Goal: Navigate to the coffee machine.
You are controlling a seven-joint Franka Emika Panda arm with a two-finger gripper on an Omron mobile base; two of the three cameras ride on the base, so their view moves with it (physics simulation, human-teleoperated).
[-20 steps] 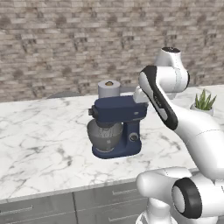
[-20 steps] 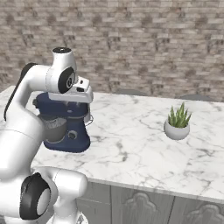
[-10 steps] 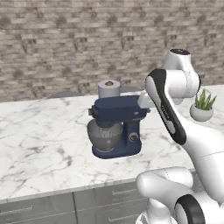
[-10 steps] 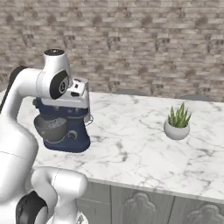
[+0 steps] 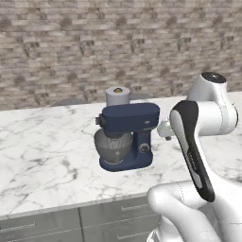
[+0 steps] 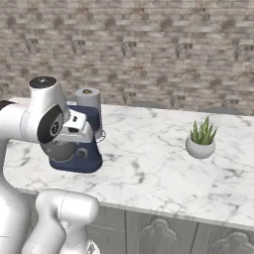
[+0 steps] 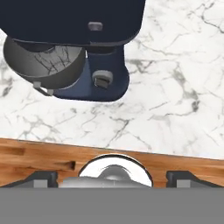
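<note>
navy stand mixer [image 5: 125, 137] on marble counter [image 5: 42, 160], paper towel roll [image 5: 117, 96] behind

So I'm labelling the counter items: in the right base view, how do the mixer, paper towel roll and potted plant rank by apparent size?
1. Mixer, though the arm hides part of it.
2. Paper towel roll and potted plant look about alike; the roll is taller, the plant wider, so I won't rank them.

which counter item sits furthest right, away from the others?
The potted plant. It stands alone on the right of the marble counter; the navy mixer and the paper towel roll behind it are grouped at the left.
</note>
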